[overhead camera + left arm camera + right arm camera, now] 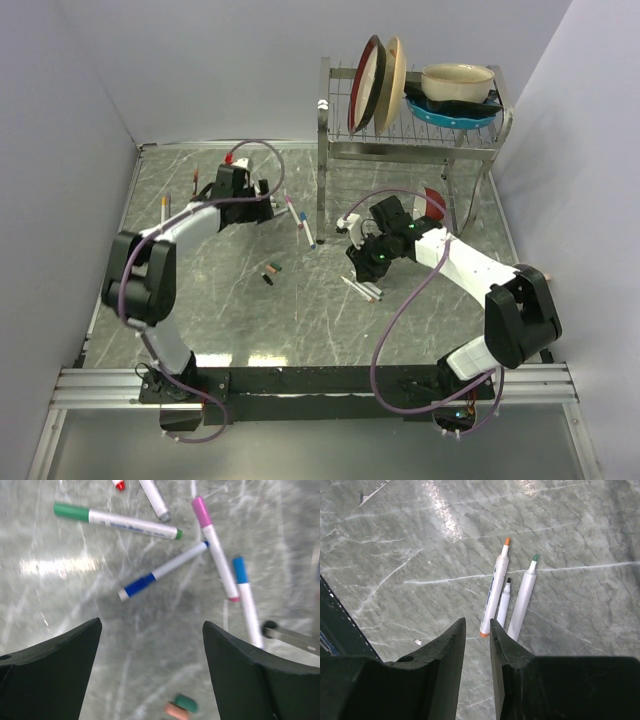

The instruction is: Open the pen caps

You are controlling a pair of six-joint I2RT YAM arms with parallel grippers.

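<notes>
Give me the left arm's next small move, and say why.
Probably lower the open left pincer onto the thin white marker pen just ahead of it and close on the barrel. Its dark blue plastic cap is still on, and the pincer holds nothing.

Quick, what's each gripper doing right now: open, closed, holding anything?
Left gripper: wide open, holding nothing.
Right gripper: barely open, only a narrow gap, holding nothing.
</notes>
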